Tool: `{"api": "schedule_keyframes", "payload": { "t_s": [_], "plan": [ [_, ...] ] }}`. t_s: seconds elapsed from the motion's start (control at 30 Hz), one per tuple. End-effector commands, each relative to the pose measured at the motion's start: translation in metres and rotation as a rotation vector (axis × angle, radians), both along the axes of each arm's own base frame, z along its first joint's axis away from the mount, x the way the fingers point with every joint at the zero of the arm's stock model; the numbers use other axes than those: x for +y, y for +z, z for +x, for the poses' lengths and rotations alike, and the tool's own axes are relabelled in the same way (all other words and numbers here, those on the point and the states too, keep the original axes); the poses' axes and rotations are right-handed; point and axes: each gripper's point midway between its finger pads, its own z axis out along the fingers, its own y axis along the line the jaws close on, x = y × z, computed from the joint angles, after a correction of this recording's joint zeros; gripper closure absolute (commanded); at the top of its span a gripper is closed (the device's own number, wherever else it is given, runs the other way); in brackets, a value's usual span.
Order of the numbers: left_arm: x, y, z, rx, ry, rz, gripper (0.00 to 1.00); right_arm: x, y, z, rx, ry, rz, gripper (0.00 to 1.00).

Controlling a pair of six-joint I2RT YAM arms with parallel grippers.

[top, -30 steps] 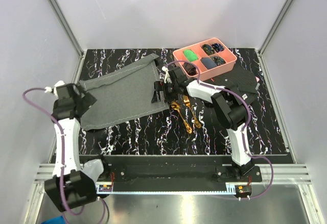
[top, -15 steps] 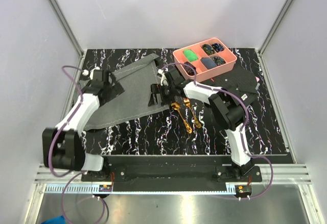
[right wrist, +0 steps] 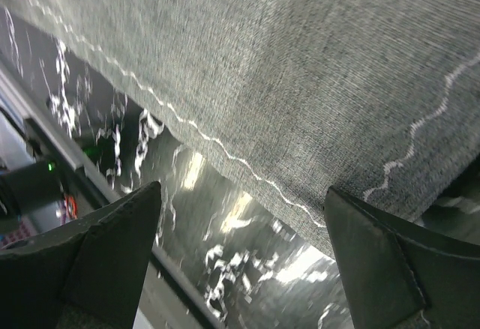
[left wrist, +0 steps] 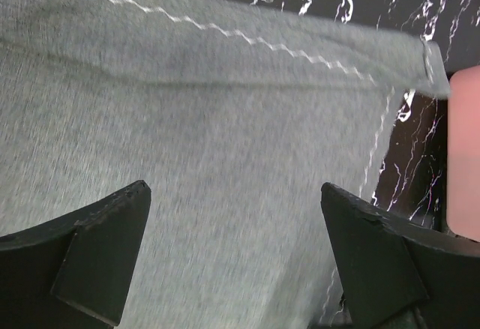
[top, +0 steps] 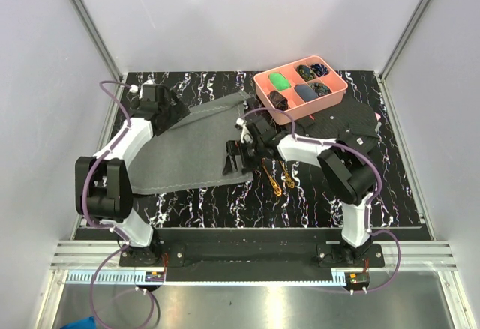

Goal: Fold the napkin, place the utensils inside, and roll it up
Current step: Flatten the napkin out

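While the top view doesn't give a great look at either set of jaws, it does lay out the scene. The grey napkin is spread flat on the left half of the marbled black tabletop. The left tool sits over the napkin's far-left corner, and the right tool is at its right edge. The gold utensils lie on the tabletop just right of the napkin, partly under the right arm, not on the cloth. There's a pink tray at the far right, and a black cloth beside it.

Left wrist view: the left tool is spread wide, with both fingers apart and nothing pinched between them. The napkin fills most of the frame underneath, with its pale stitched hem running along the top. A bit of the pink tray peeks in on the right.

Right wrist view: same deal. The right tool gapes open and isn't gripping anything. The napkin covers the upper part, its stitched edge cuts diagonally across, and the shiny tabletop shows below it. I can't tell if the fingertips actually touch the cloth.
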Motion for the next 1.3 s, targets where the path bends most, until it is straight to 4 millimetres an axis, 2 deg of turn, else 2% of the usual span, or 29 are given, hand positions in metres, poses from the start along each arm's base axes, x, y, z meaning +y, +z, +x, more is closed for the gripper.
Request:
{"api": "schedule_keyframes", "payload": {
  "t_s": [0.0, 0.17, 0.23, 0.3, 0.33, 0.47, 0.5, 0.53, 0.6, 0.63, 0.7, 0.77, 0.87, 0.93, 0.97, 1.0, 1.07, 1.1, 1.13, 1.17, 1.2, 1.27],
  "plan": [
    [-0.005, -0.005, 0.012, -0.025, 0.005, -0.059, 0.01, -0.012, -0.008, -0.051, 0.116, 0.037, -0.072, 0.03],
    [0.025, -0.027, 0.010, 0.005, 0.077, -0.082, 0.01, -0.012, -0.002, -0.083, 0.153, 0.086, -0.073, 0.03],
    [0.048, -0.033, 0.013, 0.016, 0.133, -0.019, 0.01, -0.012, 0.003, -0.099, 0.161, 0.108, -0.071, 0.03],
    [0.056, -0.034, 0.019, 0.023, 0.143, 0.031, 0.01, -0.011, 0.015, -0.106, 0.148, 0.122, -0.056, 0.03],
    [0.057, -0.043, 0.020, 0.049, 0.142, 0.034, 0.01, -0.012, 0.019, -0.108, 0.145, 0.120, -0.052, 0.03],
    [0.057, -0.050, 0.032, 0.052, 0.160, 0.029, 0.04, -0.012, 0.053, -0.103, 0.067, 0.114, -0.010, 0.03],
    [0.059, -0.045, 0.039, 0.037, 0.166, 0.031, 0.07, -0.012, 0.067, -0.099, 0.033, 0.107, -0.001, 0.02],
    [0.060, -0.050, 0.042, 0.045, 0.169, 0.037, 0.09, -0.012, 0.073, -0.097, 0.008, 0.109, 0.001, 0.02],
    [0.063, -0.046, 0.051, 0.033, 0.177, 0.054, 0.15, -0.013, 0.088, -0.091, -0.041, 0.102, 0.007, 0.02],
    [0.066, -0.052, 0.053, 0.047, 0.182, 0.065, 0.16, -0.014, 0.090, -0.090, -0.051, 0.099, 0.004, 0.02],
    [0.070, -0.052, 0.059, 0.047, 0.193, 0.089, 0.20, -0.013, 0.097, -0.085, -0.081, 0.095, 0.006, 0.02],
    [0.068, -0.058, 0.063, 0.058, 0.181, 0.080, 0.22, -0.012, 0.095, -0.083, -0.082, 0.094, -0.002, 0.02],
    [0.059, -0.049, 0.078, 0.015, 0.162, 0.077, 0.27, -0.012, 0.086, -0.082, -0.068, 0.096, -0.020, 0.02],
    [0.045, -0.055, 0.086, 0.020, 0.120, 0.088, 0.28, -0.010, 0.082, -0.083, -0.062, 0.107, -0.023, 0.02],
    [0.040, -0.047, 0.094, 0.003, 0.110, 0.088, 0.28, -0.010, 0.082, -0.082, -0.061, 0.105, -0.023, 0.02],
    [0.033, -0.059, 0.094, 0.037, 0.091, 0.092, 0.28, -0.010, 0.083, -0.082, -0.063, 0.105, -0.022, 0.02],
    [0.025, -0.056, 0.102, 0.049, 0.068, 0.090, 0.28, -0.010, 0.085, -0.081, -0.071, 0.103, -0.020, 0.02],
    [0.020, -0.070, 0.102, 0.086, 0.057, 0.088, 0.28, -0.010, 0.086, -0.081, -0.075, 0.103, -0.019, 0.02],
    [0.017, -0.073, 0.103, 0.102, 0.054, 0.076, 0.28, -0.011, 0.087, -0.080, -0.081, 0.097, -0.020, 0.02],
    [0.016, -0.070, 0.108, 0.099, 0.055, 0.068, 0.29, -0.011, 0.089, -0.080, -0.083, 0.094, -0.020, 0.02],
    [0.015, -0.080, 0.106, 0.129, 0.055, 0.066, 0.29, -0.012, 0.089, -0.079, -0.086, 0.090, -0.021, 0.02],
    [0.016, -0.083, 0.105, 0.145, 0.069, 0.068, 0.31, -0.012, 0.090, -0.079, -0.089, 0.090, -0.018, 0.01]
  ]
}}
